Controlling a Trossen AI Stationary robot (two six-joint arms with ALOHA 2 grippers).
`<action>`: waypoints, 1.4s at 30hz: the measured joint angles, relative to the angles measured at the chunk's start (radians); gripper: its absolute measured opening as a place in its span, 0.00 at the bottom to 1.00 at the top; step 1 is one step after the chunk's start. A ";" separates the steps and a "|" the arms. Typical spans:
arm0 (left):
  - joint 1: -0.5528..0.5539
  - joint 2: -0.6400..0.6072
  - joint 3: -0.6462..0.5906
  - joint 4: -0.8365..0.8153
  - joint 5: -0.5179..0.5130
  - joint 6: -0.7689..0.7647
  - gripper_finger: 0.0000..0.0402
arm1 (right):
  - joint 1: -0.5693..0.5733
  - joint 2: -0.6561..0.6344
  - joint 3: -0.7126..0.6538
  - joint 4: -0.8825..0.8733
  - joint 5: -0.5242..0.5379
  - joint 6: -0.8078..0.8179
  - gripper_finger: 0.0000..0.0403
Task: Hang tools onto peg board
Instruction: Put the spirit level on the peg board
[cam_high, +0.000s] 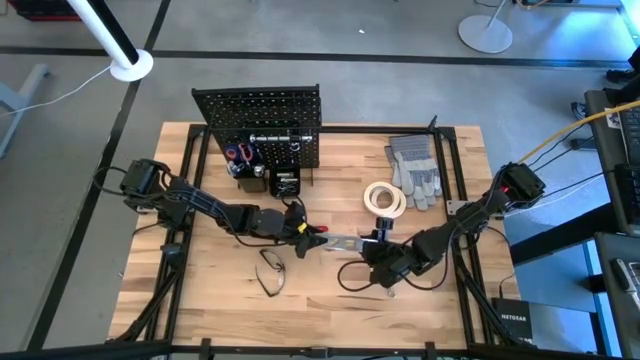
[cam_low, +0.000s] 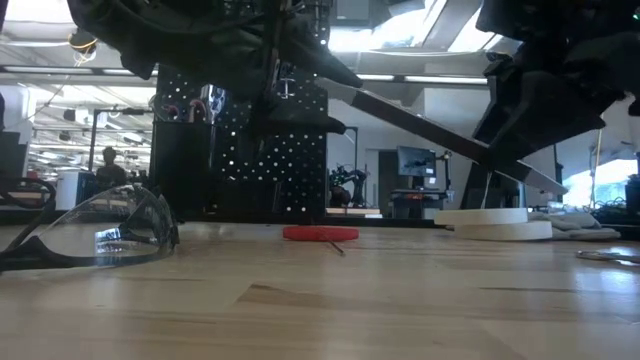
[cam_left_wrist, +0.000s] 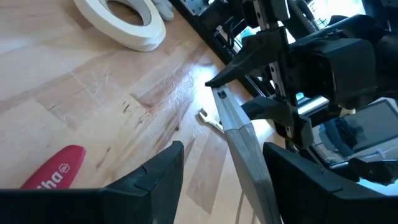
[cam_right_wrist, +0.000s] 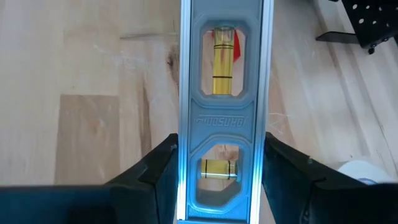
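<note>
- Right wrist view: right gripper (cam_right_wrist: 221, 177) is gripping silver aluminium bar level (cam_right_wrist: 222, 118) between its fingers.
- Left gripper (cam_left_wrist: 221, 171), fingers spread, is straddling its far end; handover judged next.

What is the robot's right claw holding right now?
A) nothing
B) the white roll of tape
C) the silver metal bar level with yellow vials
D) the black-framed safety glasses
C: in the right wrist view the silver metal bar level with yellow vials sits clamped between the right gripper's dark fingers, and the low view shows it lifted off the wooden table, slanting upward.
</note>
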 joint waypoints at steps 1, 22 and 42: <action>0.000 0.000 0.000 0.000 0.000 0.001 0.51 | -0.006 0.000 0.000 0.006 0.000 0.000 0.45; -0.001 -0.002 0.000 0.054 -0.005 0.200 0.10 | -0.044 -0.003 0.004 0.101 -0.035 0.019 0.64; -0.156 -0.302 0.000 -0.185 -0.104 0.599 0.10 | 0.024 -0.337 -0.195 0.296 -0.064 0.134 0.80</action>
